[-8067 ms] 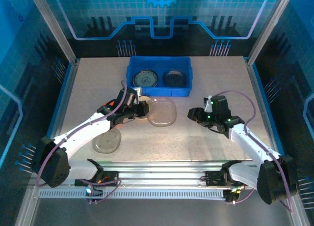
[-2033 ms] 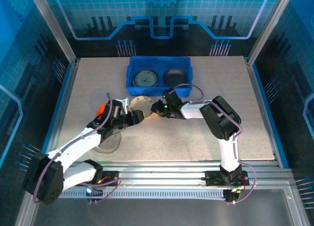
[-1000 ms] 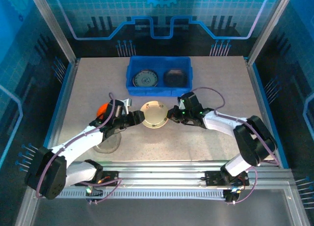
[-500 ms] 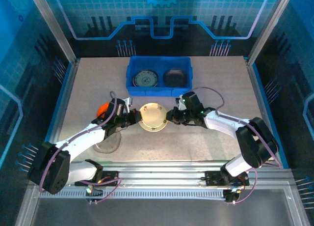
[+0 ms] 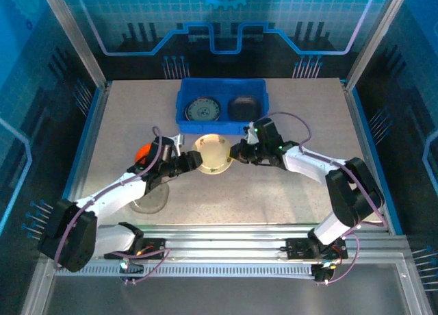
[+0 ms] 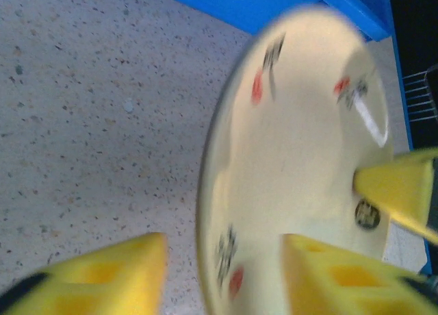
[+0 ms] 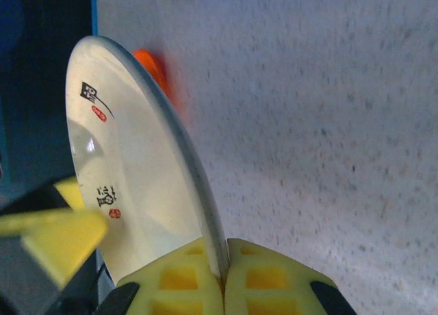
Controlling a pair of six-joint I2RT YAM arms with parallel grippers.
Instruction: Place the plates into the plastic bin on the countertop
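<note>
I have the cream plate (image 5: 212, 154) between the two arms, just in front of the bin's (image 5: 186, 96) near wall and not inside it. The right jaws are closed on the plate's right rim. In the right wrist view the two yellow fingers (image 7: 263, 277) meet with the thin edge of the plate (image 7: 130, 185) pinched between them.

The left jaws stand open at the plate's left edge. In the left wrist view the rim of the plate (image 6: 301, 144) sits in the gap between the fingers (image 6: 102, 277), and I see neither finger pressing on it. A yellow finger of the right jaws shows at the far rim there.

The plate's face, with small black and red marks, is turned up toward the top camera. Its underside is clear of the table (image 5: 287, 192).

In the bin, a blue-patterned plate (image 5: 203, 110) lies on the left and a black plate (image 5: 243, 108) on the right. An orange plate (image 5: 142, 153) lies on the table beside the left arm, partly hidden by it. A glass plate (image 5: 149, 200) lies nearer to me, partly under that arm.
</note>
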